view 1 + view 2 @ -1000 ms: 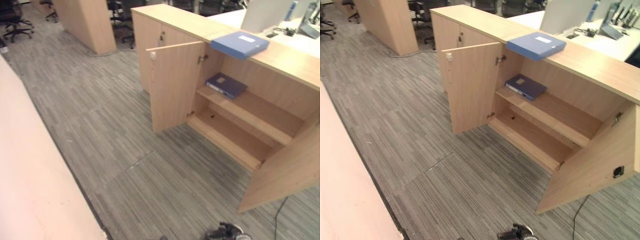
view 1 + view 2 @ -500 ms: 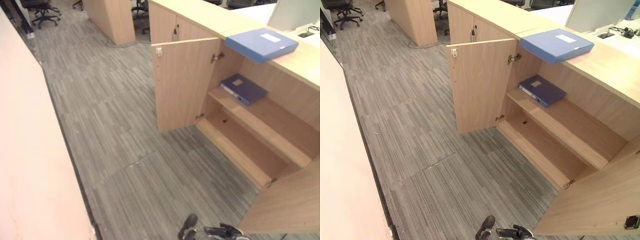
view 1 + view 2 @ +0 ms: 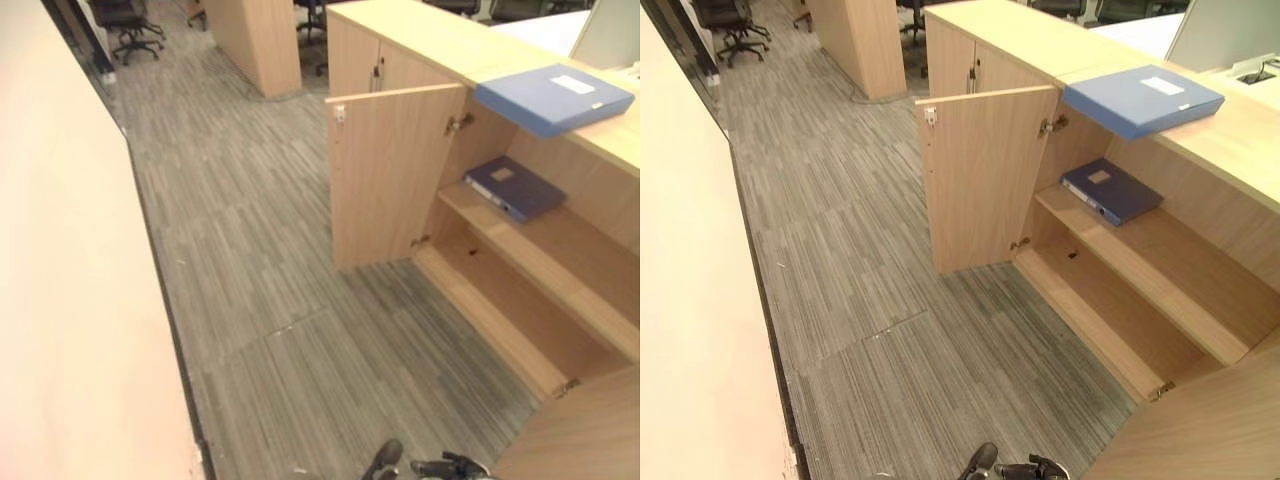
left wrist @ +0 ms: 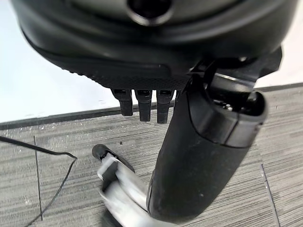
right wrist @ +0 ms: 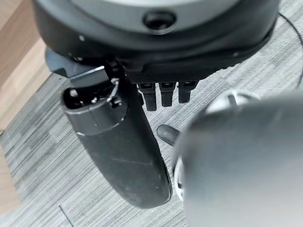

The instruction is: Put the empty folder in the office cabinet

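A pale wall is seen along the left side, w/ grey striped carpet next to it and office chairs at the far end. Mid-frame, the cabinet's left door is swung open; the office cabinet itself is made of light wood, w/ an upper and a lower shelf inside. A dark blue folder is laid flat on the upper shelf, at its left end. A lighter blue folder is rested on the cabinet top, its edge overhanging the front. The right door is open too, at the near right. In the wrist views, left hand and right hand are both hung over carpet, fingers straight and relaxed, nothing held.
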{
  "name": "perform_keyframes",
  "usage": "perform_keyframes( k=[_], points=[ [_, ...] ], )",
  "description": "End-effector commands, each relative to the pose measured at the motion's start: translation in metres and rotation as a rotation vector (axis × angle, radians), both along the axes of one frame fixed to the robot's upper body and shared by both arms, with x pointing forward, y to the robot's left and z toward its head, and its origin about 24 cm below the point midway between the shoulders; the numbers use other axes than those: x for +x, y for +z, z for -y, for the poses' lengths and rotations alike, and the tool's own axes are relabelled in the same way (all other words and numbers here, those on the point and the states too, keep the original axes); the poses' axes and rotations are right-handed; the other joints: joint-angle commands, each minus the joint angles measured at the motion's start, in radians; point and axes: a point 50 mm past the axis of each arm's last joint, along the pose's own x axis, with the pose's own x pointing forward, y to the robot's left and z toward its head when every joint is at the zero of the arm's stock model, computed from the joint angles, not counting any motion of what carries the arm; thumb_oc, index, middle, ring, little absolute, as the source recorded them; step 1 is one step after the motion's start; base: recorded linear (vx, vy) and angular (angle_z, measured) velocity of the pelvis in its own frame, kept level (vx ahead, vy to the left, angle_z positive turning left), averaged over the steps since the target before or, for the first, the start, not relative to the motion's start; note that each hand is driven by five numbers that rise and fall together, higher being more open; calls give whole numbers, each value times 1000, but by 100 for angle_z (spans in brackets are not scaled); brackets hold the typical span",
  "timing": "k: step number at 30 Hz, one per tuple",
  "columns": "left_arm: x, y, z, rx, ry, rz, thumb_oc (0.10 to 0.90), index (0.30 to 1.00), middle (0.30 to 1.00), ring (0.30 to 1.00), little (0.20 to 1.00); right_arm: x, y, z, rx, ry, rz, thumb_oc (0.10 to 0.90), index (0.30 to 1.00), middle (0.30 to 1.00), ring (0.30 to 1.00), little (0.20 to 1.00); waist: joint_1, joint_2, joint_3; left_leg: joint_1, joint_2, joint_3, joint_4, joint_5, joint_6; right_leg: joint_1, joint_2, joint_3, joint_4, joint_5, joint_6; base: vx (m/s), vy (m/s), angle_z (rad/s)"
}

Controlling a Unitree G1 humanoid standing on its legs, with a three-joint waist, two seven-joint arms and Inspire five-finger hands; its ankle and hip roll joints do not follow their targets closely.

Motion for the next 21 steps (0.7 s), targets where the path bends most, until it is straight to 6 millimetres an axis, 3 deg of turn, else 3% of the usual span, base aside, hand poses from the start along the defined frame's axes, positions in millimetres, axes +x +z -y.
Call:
perform_keyframes(
  k=[1,3,4,6,7,8,11,14,16,21],
  points=[
    [-4,2,-8,29,-4,6,800,900,900,900,900,16,8,15,-34,-25,57,800,900,900,900,900,24,-21,62,-41,-28,94,-190,44,108,106,-94,112,132,-85,-12,120,81,-54],
    [-8,3,-10,35,7,-2,800,900,900,900,900,15,8,17,-39,-25,54,800,900,900,900,900,33,-36,63,-73,2,84,-279,14,123,114,-108,146,137,-92,-1,132,59,-36],
    [-8,3,-10,40,9,-1,800,900,900,900,900,14,8,18,-43,-25,49,800,900,900,900,900,38,-36,64,-77,26,64,-337,44,117,113,-108,163,149,-101,1,146,94,0],
    [-7,4,-13,56,23,5,800,900,900,900,900,12,7,20,-50,-38,36,800,900,900,900,900,47,-28,62,-105,110,6,-479,175,89,123,-101,197,162,-120,9,135,99,-6],
    [-7,4,-13,56,23,5,800,900,900,900,900,12,7,19,-50,-38,35,800,900,900,900,900,50,-29,65,-100,112,9,-481,173,88,125,-101,200,165,-123,8,189,148,-12],
    [-8,4,-13,59,42,9,800,900,900,900,900,7,6,22,-61,-54,15,800,900,900,900,900,58,-19,65,-119,188,-29,-586,273,71,133,-101,242,182,-136,21,226,181,-50],
    [-12,3,-10,52,53,5,800,900,900,900,900,-8,5,32,-91,-88,-36,800,900,900,900,900,67,-9,54,-142,257,-81,-698,331,45,158,-108,296,163,-141,48,260,210,-17],
    [-15,2,-7,44,47,-10,800,900,900,900,900,-15,4,34,-91,-100,-58,800,900,900,900,900,74,4,37,-114,253,-110,-720,331,32,174,-102,318,138,-132,60,205,192,-84],
    [-21,1,-5,34,36,-36,800,900,900,900,900,-21,3,36,-90,-119,-76,800,900,900,900,900,71,7,2,-66,211,-110,-720,297,17,191,-135,326,103,-90,87,299,305,-177],
    [-16,4,-15,60,16,-27,800,900,900,900,900,-22,2,32,-68,-143,-76,800,900,900,900,900,58,-31,-5,-39,120,-5,-660,208,71,185,-242,348,91,-7,144,190,281,-75]
  ],
)
